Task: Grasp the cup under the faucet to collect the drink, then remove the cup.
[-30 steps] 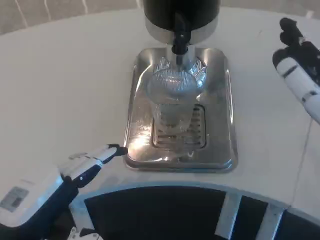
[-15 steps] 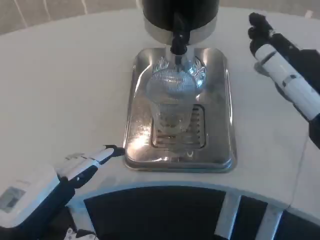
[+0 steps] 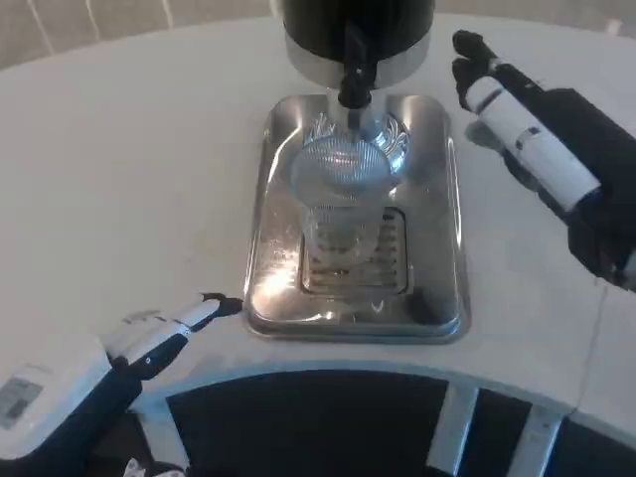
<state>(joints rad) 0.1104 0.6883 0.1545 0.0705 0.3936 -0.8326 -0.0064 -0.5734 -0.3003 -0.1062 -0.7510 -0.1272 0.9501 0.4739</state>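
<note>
The right hand (image 3: 497,84), fingers together and holding nothing, is being swung leftward toward the dispenser (image 3: 360,30); the cup (image 3: 343,204) is being left ungrasped under the faucet (image 3: 355,84).

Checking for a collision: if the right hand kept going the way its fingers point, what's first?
Probably the dispenser: the right hand points up-left toward its base, though depth is unclear.

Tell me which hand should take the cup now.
Probably the right hand: it is raised beside the dispenser, farther back than the cup on the tray. The left hand lies low at the tray's near corner.
</note>
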